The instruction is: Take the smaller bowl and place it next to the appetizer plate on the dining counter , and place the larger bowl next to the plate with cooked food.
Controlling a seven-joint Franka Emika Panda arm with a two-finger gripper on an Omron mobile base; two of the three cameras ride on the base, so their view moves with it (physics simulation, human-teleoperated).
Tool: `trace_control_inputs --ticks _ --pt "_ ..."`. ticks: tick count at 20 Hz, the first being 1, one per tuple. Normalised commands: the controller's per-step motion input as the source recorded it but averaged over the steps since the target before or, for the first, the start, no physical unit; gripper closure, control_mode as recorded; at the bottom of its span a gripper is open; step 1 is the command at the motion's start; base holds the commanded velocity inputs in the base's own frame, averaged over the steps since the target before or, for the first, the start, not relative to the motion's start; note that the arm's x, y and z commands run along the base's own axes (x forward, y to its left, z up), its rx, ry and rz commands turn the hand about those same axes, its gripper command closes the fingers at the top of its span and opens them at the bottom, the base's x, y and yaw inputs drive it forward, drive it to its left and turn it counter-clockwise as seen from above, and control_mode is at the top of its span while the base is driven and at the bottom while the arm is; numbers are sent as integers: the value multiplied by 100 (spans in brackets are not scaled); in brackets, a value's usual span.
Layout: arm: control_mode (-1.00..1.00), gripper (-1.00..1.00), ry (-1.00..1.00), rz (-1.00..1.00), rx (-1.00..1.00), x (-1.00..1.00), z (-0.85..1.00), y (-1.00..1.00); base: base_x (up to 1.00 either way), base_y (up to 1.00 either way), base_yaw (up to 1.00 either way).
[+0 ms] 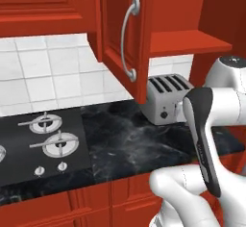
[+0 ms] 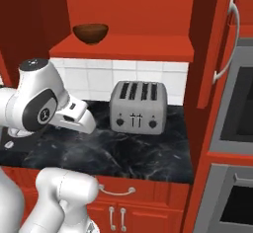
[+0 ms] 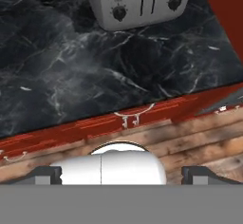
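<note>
The smaller bowl (image 2: 90, 33), dark brown and glossy, stands upright on an open red shelf (image 2: 133, 47) above the wall counter. My gripper (image 3: 126, 175) hangs well below it, over the counter's front edge, facing down. Its two dark fingertips (image 3: 47, 175) stand wide apart, open, with nothing between them. The larger bowl, the appetizer plate, the plate with cooked food and the dining counter are out of view.
A silver toaster (image 2: 138, 107) sits at the back of the black marble wall counter (image 2: 113, 153). A gas stove (image 1: 43, 144) lies to the left. An open red cabinet door (image 1: 122, 38) juts out above the counter. A wall oven (image 2: 237, 108) stands at the right.
</note>
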Motion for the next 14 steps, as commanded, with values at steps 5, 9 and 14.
trace_control_inputs --ticks 5,9,14 --pt "100 -100 0 0 0 0 0 0 69 -25 34" --pt "100 -100 0 0 0 0 0 0 48 -22 27" --pt "-100 -100 -9 16 19 -18 38 -41 0 0 0"
